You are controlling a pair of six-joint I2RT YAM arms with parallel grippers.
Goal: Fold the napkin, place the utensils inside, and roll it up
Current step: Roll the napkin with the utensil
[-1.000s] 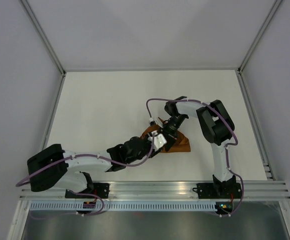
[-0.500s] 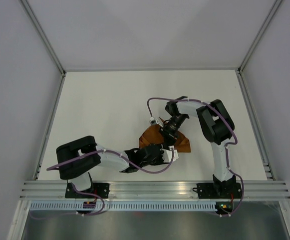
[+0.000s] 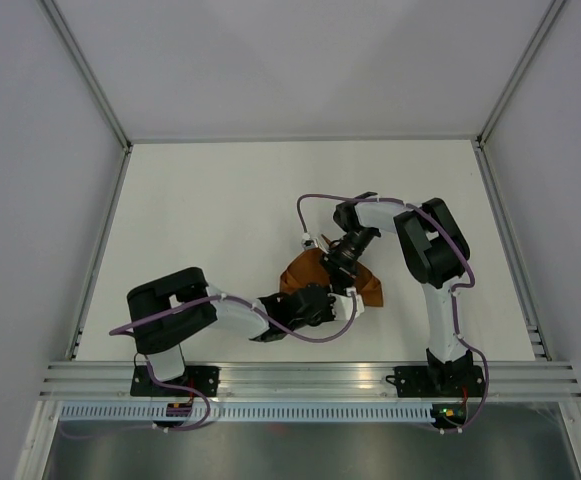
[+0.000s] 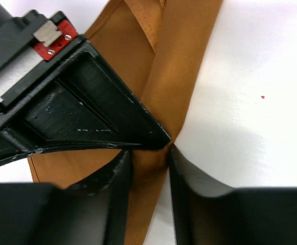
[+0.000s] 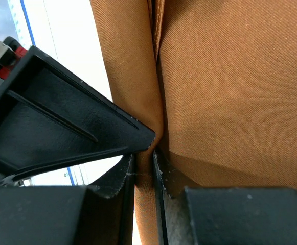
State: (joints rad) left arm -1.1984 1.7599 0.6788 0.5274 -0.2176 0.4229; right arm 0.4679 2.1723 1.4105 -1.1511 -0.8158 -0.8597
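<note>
— Left claw (image 4: pixel 149 159) first: how many fingers, and what sits between them?

— Two fingers (image 4: pixel 112 201), at the bottom of the left wrist view. One narrow fold of the napkin (image 4: pixel 184 66) runs straight up between them. The cloth fills the gap and meets both, but I cannot tell whether they are squeezing it or only flanking it.

— Only one napkin?

— One. It is rust-orange and bunched into a folded, roughly triangular heap a little right of centre in the top view, lying on the white counter (image 3: pixel 220 200).

— And the second claw?

— The right claw (image 5: pixel 143 155) reaches over that heap to its near edge. Its two fingers are clenched on a thin pleat of the napkin, with hardly any gap left. The two claws meet almost tip to tip. Each wrist view shows the other's black body across the left half of the frame, with a red tab (image 4: pixel 56 38) at upper left.

— Arms?

— Two. The left arm (image 3: pixel 220 315) lies low across the lower middle of the top view, reaching rightward from its base at lower left. The right arm (image 3: pixel 435 250) rises from lower right and bends back left to the cloth. Each carries one purple cable (image 3: pixel 320 197), so there are two.

— Farther back?

— The counter runs on to the grey wall (image 3: pixel 300 60) at the top.
</note>
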